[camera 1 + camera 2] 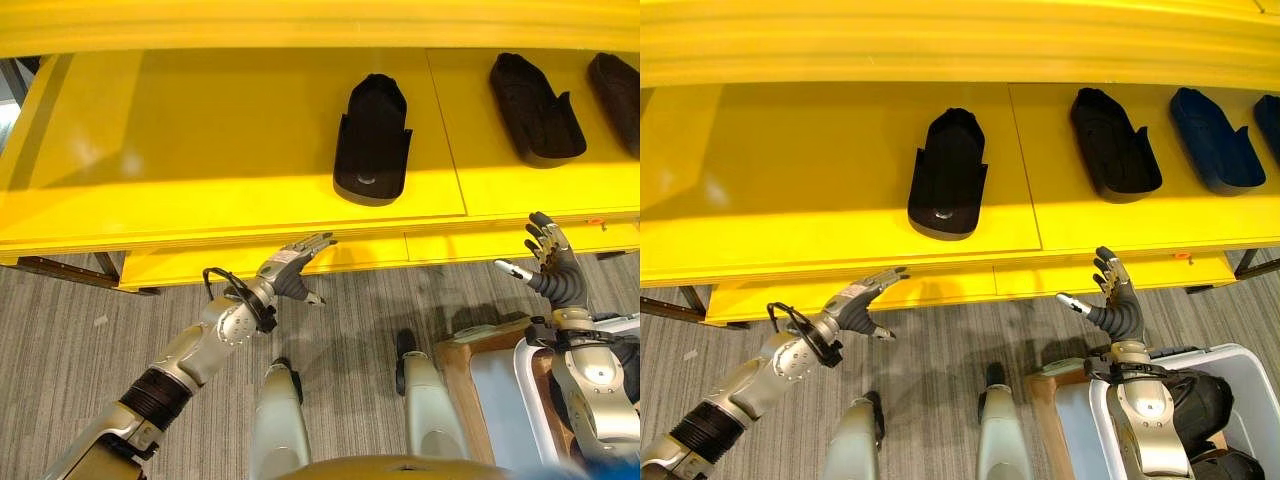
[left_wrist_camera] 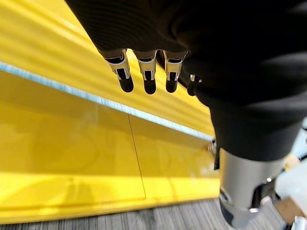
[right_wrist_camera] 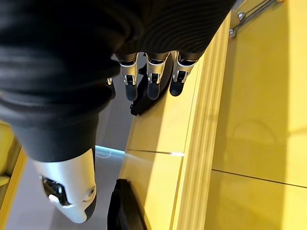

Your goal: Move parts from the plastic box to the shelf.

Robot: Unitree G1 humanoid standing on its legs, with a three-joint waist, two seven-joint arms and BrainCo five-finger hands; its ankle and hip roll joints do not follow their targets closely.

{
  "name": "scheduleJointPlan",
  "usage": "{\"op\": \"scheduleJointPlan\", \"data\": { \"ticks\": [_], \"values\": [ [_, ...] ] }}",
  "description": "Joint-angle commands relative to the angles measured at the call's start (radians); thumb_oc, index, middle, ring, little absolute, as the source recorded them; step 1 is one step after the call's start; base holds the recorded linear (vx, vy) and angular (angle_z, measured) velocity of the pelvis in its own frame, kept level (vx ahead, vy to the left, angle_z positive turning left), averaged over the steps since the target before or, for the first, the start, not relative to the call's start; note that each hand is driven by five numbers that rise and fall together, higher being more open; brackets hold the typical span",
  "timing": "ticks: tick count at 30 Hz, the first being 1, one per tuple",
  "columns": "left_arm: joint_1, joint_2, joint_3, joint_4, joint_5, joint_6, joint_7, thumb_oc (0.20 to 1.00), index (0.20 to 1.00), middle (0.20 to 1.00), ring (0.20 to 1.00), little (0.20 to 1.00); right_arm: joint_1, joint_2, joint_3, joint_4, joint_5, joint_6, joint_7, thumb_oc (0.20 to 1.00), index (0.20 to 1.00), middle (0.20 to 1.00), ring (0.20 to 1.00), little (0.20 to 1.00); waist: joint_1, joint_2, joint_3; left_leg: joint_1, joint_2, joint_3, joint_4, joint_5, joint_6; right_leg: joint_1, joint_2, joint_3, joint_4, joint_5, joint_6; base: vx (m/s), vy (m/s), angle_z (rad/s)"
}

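Note:
A black shoe-shaped part point(image 1: 372, 140) lies on the yellow shelf point(image 1: 200, 150) near its middle. Two more dark parts point(image 1: 535, 108) point(image 1: 615, 88) lie further right on the shelf, and a blue one point(image 1: 1218, 140) shows in the right eye view. My left hand point(image 1: 295, 265) hovers just below the shelf's front edge, fingers straight, holding nothing. Over at the right, my right hand point(image 1: 548, 262) is raised below the same edge, fingers spread and empty. The white plastic box point(image 1: 1252, 365) sits at the lower right with dark parts point(image 1: 1200, 400) inside.
The shelf's front lip point(image 1: 300, 262) runs across the view just ahead of both hands. A brown edge shows beside the box. Shelf legs point(image 1: 60, 270) stand at the left.

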Motion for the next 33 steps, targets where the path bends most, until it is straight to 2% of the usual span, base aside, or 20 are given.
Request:
{"op": "scheduleJointPlan", "data": {
  "ticks": [1, 9, 25, 33],
  "values": [
    [-0.071, -0.004, -0.008, -0.008, 0.001, -0.016, 0.028, 1.0, 1.0, 1.0, 1.0, 1.0, 0.002, -0.027, -0.037, -0.065, -0.007, -0.045, -0.024, 1.0, 1.0, 1.0, 1.0, 1.0, -0.006, -0.017, -0.049, -0.019, -0.002, -0.045, -0.059, 0.159, 0.027, 0.017, -0.005, 0.02, 0.101, 0.031, -0.011, 0.0, 0.0, 0.0],
    [-0.174, -0.044, -0.039, 0.037, 0.034, -0.001, 0.065, 1.0, 1.0, 1.0, 1.0, 1.0, -0.006, -0.027, -0.036, -0.065, -0.006, -0.047, -0.035, 1.0, 1.0, 1.0, 1.0, 1.0, -0.017, -0.014, -0.048, -0.015, 0.002, -0.039, -0.053, 0.156, 0.026, 0.007, -0.004, 0.028, 0.109, 0.03, -0.012, 0.0, 0.005, -0.02],
    [-0.273, -0.058, -0.068, 0.009, 0.046, -0.002, 0.062, 1.0, 1.0, 1.0, 1.0, 1.0, -0.006, -0.036, -0.032, -0.06, 0.001, -0.046, -0.032, 1.0, 1.0, 1.0, 1.0, 1.0, -0.028, -0.008, -0.055, -0.016, 0.003, -0.037, -0.052, 0.154, 0.026, 0.002, -0.001, 0.034, 0.112, 0.027, -0.011, 0.0, 0.0, -0.01],
    [-0.288, -0.108, -0.085, 0.192, 0.057, 0.028, 0.091, 1.0, 1.0, 1.0, 1.0, 1.0, -0.009, -0.034, -0.037, -0.054, 0.011, -0.047, -0.034, 1.0, 1.0, 1.0, 1.0, 1.0, -0.036, -0.008, -0.059, -0.017, 0.007, -0.034, -0.048, 0.153, 0.023, -0.001, 0.002, 0.04, 0.114, 0.029, -0.009, 0.0, 0.001, 0.0]
  ]
}}
